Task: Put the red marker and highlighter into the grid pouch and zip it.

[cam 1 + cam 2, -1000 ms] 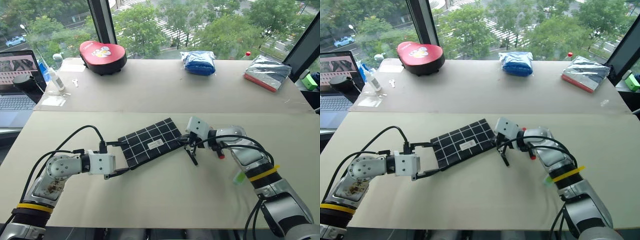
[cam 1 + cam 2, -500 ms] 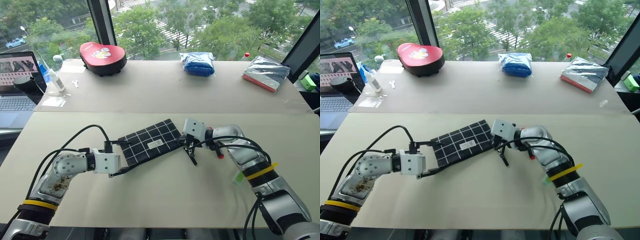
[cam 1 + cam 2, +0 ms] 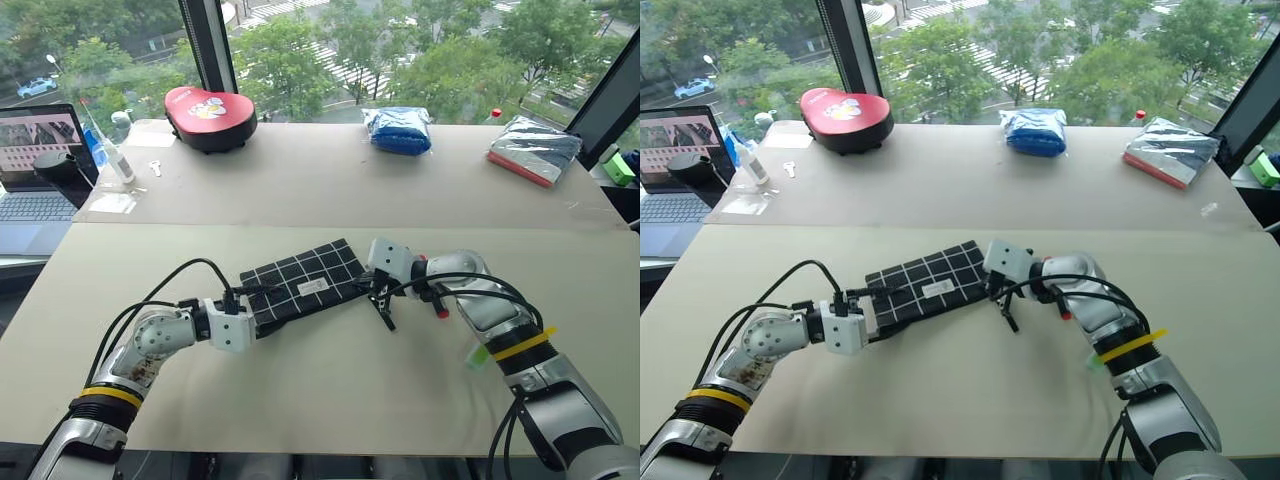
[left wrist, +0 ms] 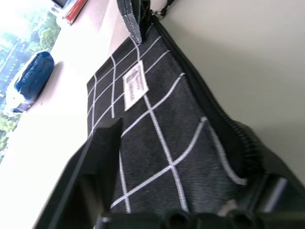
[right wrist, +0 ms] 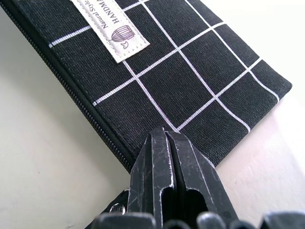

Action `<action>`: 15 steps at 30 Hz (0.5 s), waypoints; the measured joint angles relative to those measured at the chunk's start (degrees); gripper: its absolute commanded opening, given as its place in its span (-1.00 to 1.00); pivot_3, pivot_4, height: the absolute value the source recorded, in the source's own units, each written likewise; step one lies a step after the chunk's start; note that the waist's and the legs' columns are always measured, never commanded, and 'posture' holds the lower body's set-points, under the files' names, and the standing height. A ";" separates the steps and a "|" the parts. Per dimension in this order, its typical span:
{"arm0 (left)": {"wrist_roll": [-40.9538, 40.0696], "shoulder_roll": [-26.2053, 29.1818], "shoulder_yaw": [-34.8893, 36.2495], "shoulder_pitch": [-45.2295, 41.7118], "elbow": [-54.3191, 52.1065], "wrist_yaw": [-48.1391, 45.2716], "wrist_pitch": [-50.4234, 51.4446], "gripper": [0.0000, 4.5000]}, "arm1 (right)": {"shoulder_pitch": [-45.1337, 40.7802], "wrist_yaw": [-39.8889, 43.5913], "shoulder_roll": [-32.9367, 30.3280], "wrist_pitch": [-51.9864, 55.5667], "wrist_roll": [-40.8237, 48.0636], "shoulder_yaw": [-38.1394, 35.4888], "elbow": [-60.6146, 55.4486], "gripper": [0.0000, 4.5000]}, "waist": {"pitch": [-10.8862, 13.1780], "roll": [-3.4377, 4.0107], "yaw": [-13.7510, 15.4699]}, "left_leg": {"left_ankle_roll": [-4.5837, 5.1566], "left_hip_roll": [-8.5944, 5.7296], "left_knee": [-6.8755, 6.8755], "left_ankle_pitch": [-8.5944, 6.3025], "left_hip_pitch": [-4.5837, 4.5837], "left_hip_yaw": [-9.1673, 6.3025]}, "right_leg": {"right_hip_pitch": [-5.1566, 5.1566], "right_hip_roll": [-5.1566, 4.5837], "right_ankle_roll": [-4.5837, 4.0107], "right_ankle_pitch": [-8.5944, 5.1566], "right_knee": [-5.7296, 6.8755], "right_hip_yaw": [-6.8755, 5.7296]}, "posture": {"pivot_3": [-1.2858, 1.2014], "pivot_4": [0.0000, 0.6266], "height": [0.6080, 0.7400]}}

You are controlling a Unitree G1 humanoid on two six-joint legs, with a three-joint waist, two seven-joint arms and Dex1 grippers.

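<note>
The grid pouch [image 3: 300,288] lies flat and slanted in the middle of the near table, white label up. My left gripper [image 3: 262,303] has the pouch's near left end between its fingers and is closing on it; the left wrist view shows the fabric [image 4: 162,143] bunched at the zipper edge. My right gripper [image 3: 372,290] is shut, its tips at the pouch's right corner by the zipper end [image 5: 125,160]. The black pull cord [image 3: 386,315] trails on the table beside it. The red marker [image 3: 441,312] and the highlighter [image 3: 480,353] lie mostly hidden under my right forearm.
On the far table stand a red case [image 3: 207,103], a blue plastic-wrapped bundle [image 3: 398,128] and a silver-and-red packet [image 3: 534,147]. A laptop [image 3: 35,165] and a spray bottle [image 3: 108,155] sit at the far left. A green block [image 3: 620,165] is at the right edge.
My left gripper has slid right onto the pouch's left end and its fingers are closing in on it. The right arm and the pouch have stayed put.
</note>
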 measured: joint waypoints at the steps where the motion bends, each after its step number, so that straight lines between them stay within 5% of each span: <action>1: 0.02 0.03 0.03 -0.46 0.12 -0.01 -0.34 -0.51 | 0.04 0.00 0.00 0.03 0.00 -0.08 0.00 -1.00 | -0.01 0.01 0.03 | 0.00 0.00 0.00 0.00 0.00 -0.01 | 0.01 0.00 0.00 0.00 0.00 -0.01 | 0.03 -0.52 1.00; 4: -0.19 -0.12 -0.06 -1.17 -0.19 -0.12 -0.61 -0.99 | 0.11 0.04 0.00 0.05 0.03 -0.15 -0.02 -1.00 | -0.06 0.09 -0.01 | 0.02 -0.01 0.00 -0.01 0.00 0.00 | 0.01 0.00 0.00 0.00 -0.01 0.01 | 0.03 -0.52 1.00; 9: -1.42 -0.43 -0.45 -1.17 -0.46 -1.48 0.12 -0.99 | 0.12 0.07 0.01 0.84 0.33 -0.43 -0.02 -1.00 | -0.10 0.15 -0.01 | 0.04 -0.01 -0.01 -0.02 0.00 0.00 | 0.01 0.00 0.01 0.00 -0.03 0.01 | 0.03 -0.52 1.00; 15: -4.60 -0.86 -0.48 -0.68 -1.54 -3.62 5.04 -1.00 | 0.04 -0.61 3.12 5.32 4.14 -5.03 1.19 -0.18 | -0.10 0.16 -0.23 | 0.05 0.01 -0.02 -0.03 -0.01 0.01 | -0.02 0.00 0.00 0.00 -0.02 0.02 | 0.03 -0.52 1.00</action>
